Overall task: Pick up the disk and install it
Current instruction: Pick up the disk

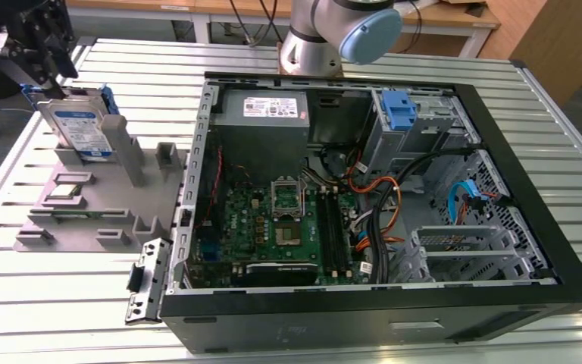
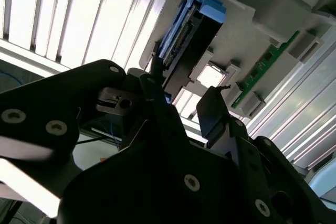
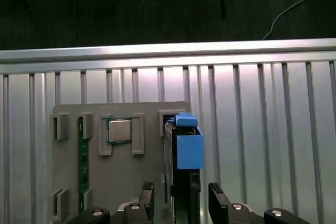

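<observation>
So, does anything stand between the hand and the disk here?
Nothing visible does. The hand hangs directly over the disk, which stands on edge in the grey holder; in the first wrist view its open fingers flank the disk's top with bare gaps.

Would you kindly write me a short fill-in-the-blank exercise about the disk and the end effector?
The disk stands ___ in the grey fixture.
The end effector is ___, straddling the disk.
The fixture sits to the exterior view's ___ of the computer case.
Missing words: upright; open; left.
</observation>
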`<act>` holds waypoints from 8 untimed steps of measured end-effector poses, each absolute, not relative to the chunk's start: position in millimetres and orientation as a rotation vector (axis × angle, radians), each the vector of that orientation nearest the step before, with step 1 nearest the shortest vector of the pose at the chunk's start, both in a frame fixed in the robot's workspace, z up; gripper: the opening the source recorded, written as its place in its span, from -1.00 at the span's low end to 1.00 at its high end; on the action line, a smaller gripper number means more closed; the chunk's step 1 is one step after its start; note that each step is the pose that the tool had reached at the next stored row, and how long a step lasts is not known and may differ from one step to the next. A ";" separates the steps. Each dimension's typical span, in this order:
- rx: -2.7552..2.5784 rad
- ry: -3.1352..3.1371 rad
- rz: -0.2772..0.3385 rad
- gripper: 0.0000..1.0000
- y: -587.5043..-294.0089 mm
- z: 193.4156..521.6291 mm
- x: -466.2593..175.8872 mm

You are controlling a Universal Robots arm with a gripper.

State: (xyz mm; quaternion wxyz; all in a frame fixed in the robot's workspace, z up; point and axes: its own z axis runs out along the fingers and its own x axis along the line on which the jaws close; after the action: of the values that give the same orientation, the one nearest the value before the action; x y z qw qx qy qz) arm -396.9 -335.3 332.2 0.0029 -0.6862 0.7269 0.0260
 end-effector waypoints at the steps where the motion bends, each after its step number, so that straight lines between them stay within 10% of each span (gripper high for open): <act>1: -2.165 2.267 0.081 0.06 -335.1 331.1 -396.9; 8: -2.257 2.179 0.082 0.06 -334.2 323.8 -396.8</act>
State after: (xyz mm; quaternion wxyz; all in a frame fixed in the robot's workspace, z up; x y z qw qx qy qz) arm -396.8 -334.2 323.8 0.0018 -0.7192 0.6943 0.0260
